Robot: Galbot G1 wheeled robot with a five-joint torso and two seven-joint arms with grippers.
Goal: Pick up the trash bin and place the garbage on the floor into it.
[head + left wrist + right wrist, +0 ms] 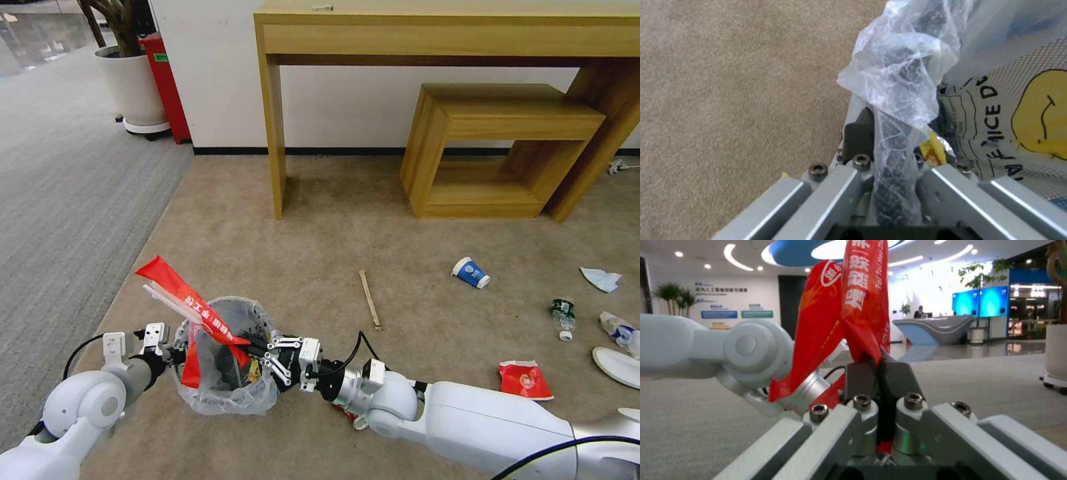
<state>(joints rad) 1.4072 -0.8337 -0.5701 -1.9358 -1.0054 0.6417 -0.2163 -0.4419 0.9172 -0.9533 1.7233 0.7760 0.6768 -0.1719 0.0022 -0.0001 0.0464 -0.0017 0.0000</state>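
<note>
Head view: the beige carpet floor (pixel 320 220) fills most of the frame, with a grey striped carpet (pixel 60 200) down the left side and one wooden desk (pixel 373 27) with one wooden stool (pixel 493 147) along the top.

At lower left sits the trash bin (pixel 230 360), black and lined with clear plastic. The left gripper (pixel 170 353) meets it from the left. In the left wrist view its fingers (pixel 859 133) are clamped on the bagged rim (pixel 898 133).

The right gripper (pixel 257 350) reaches from the right over the bin's mouth. In the right wrist view its fingers (pixel 898 376) are pinched on a long red wrapper (pixel 190 300), which slants up and left past the rim.

Litter on the right half of the carpet: one wooden stick (pixel 369 299), one blue-white paper cup (pixel 471 272), one small bottle (pixel 563 315), one flat red wrapper (pixel 525 380), one light-blue mask (pixel 601 279) and one white slipper (pixel 617 367) at the right edge. Bare carpet lies between the bin and the desk leg.
</note>
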